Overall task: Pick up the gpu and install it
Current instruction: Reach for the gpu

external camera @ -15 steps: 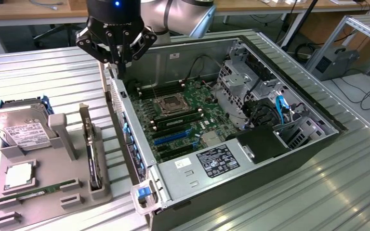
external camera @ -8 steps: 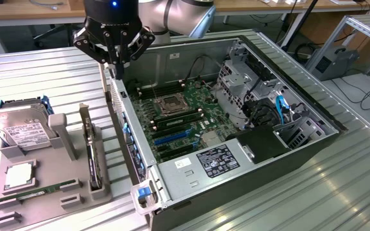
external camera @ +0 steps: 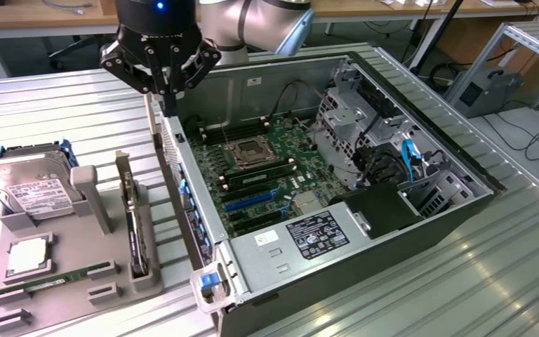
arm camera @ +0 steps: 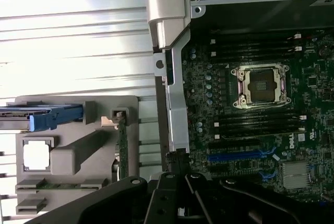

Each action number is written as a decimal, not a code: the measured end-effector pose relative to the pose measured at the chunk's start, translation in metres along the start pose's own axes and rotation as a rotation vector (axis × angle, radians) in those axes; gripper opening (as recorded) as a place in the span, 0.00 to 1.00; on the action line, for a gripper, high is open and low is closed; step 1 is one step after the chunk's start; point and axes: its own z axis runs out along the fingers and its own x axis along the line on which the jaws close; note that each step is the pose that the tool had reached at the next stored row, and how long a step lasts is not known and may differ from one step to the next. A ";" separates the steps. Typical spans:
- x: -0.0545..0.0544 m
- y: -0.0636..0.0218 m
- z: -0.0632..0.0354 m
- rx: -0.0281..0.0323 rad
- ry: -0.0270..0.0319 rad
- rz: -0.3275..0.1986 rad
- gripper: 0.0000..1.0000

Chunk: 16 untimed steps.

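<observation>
End effector: black end effector (external camera: 169, 107) (arm camera: 178, 164), fingers closed together with nothing between them, poised over the side wall of the open grey computer case (external camera: 250, 84).
GPU: slim black rectangular card with silvery end bracket (external camera: 135, 226) (arm camera: 122, 145), standing on edge in a slot of the grey plastic holder (external camera: 64, 261), well apart from the end effector.
Holder: on the ribbed metal surface (external camera: 64, 112), just beside the case.
</observation>
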 end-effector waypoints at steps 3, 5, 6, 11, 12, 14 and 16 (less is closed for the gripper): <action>0.003 -0.0002 -0.0001 0.0000 0.0000 0.000 0.11; 0.006 -0.0004 -0.0002 0.0000 0.0000 0.000 0.11; 0.007 -0.0005 -0.0002 0.0001 0.0001 0.000 0.11; 0.012 -0.0009 -0.0004 0.0000 0.0000 0.000 0.11; 0.014 -0.0010 -0.0004 0.0001 0.0001 0.000 0.11; 0.016 -0.0012 -0.0005 0.0000 0.0000 0.000 0.11; 0.018 -0.0014 -0.0005 0.0000 0.0000 0.000 0.11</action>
